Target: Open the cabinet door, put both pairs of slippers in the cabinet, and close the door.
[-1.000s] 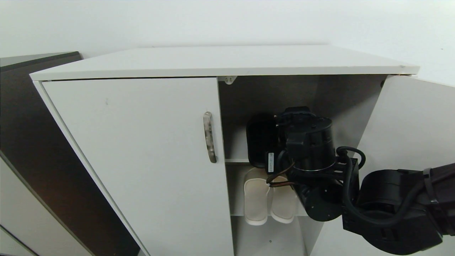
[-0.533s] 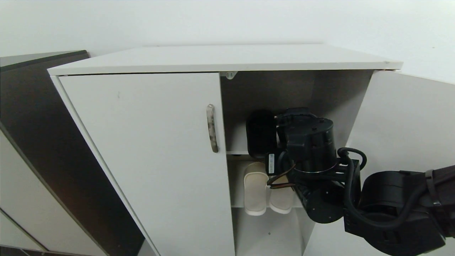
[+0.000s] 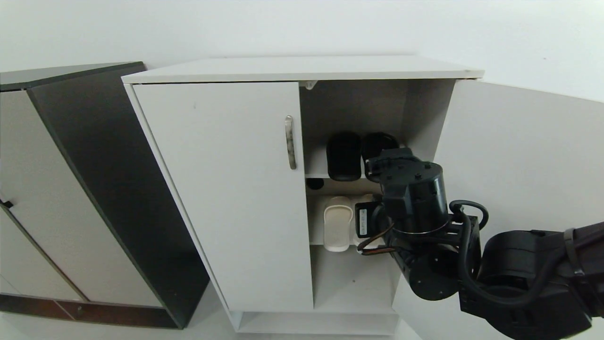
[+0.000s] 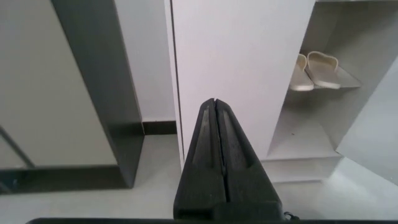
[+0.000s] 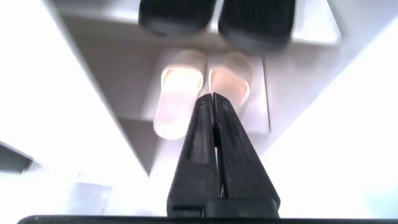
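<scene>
slippers: black pair [image 3: 344, 156] sat on upper shelf, white pair [image 3: 338, 230] below | right claw [image 5: 214, 96] closed, empty, before shelves | left claw [image 4: 214, 102] closed, empty | door [image 3: 519, 156] stood wide | risk: arm in doorway could have blocked closing

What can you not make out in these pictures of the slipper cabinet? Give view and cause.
Head view: one of the white slippers, mostly behind the right arm.
Head view: outer face of the open door, turned away; its far side runs off the edge.
Head view: shelves behind the closed door.
Head view: dark spot under the upper shelf, too small to identify.
Right wrist view: black slippers, cut off by the frame.
</scene>
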Controlling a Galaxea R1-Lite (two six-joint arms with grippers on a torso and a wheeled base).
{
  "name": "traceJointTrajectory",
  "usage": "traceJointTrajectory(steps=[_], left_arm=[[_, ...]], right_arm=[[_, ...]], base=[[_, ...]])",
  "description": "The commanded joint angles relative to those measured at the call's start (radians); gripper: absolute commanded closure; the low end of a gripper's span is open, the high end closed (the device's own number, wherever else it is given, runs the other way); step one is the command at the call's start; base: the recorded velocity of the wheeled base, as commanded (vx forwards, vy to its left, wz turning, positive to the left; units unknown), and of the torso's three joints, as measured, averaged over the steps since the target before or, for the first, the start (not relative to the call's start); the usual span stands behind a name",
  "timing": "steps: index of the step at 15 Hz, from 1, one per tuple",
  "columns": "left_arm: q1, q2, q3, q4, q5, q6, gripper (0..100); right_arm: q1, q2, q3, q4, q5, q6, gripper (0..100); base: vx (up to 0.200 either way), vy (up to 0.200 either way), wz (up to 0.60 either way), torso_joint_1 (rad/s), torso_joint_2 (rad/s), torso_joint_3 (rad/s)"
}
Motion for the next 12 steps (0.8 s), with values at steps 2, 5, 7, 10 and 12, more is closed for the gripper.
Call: traceJointTrajectory(steps=[2, 5, 7, 10, 12], left_arm=[[0.000, 0.000, 0.000, -0.001, 0.000, -0.001, 100], [0.000, 0.000, 0.000, -0.001, 0.000, -0.001, 100], [0.000, 0.000, 0.000, -0.001, 0.000, -0.001, 100], [0.002, 0.000, 0.000, -0.001, 0.000, -0.001, 100], [0.000, 0.000, 0.000, -0.001, 0.000, -0.001, 100]], right_arm=[[-0.001, -0.004, 0.021, -0.020, 0.000, -0.006, 100], [-0.006, -0.004, 0.047, -0.055, 0.002, -0.043, 100], [-0.008, -0.004, 0.047, -0.057, 0.002, -0.045, 100], [-0.009, -0.003, 0.049, -0.057, 0.002, -0.045, 100], [-0.008, -0.001, 0.049, -0.055, 0.002, -0.045, 100]], base=[[-0.200, 0.000, 0.00, 0.000, 0.00, 0.000], [-0.200, 0.000, 0.00, 0.002, 0.00, 0.001], [-0.200, 0.000, 0.00, 0.002, 0.01, 0.005], [-0.200, 0.000, 0.00, 0.004, 0.00, 0.004], [-0.100, 0.000, 0.00, 0.004, 0.00, 0.001]])
